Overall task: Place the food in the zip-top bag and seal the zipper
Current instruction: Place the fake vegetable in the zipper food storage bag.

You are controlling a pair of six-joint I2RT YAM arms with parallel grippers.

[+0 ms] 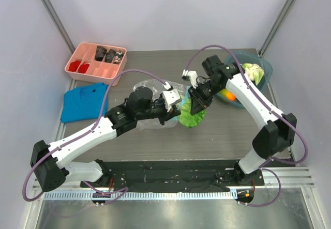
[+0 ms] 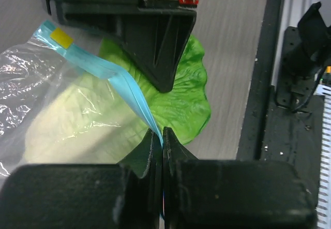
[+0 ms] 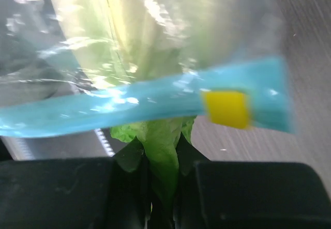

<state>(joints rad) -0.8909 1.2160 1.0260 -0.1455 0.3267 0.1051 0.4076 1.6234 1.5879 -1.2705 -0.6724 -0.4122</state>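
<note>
the left claw [image 2: 162, 136] is pinching the zipper [image 2: 116, 76], holding the zip-top bag [image 2: 31, 74] open, while the right claw [image 3: 161, 169], clamped on the cabbage [image 3: 158, 136], is pointing its pale end leftward, half inside the mouth.

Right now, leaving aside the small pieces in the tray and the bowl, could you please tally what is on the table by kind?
Pink tray: 1
Teal bowl: 1
Zip-top bag: 1
Blue cloth: 1
Leafy greens: 1
Total: 5
</note>
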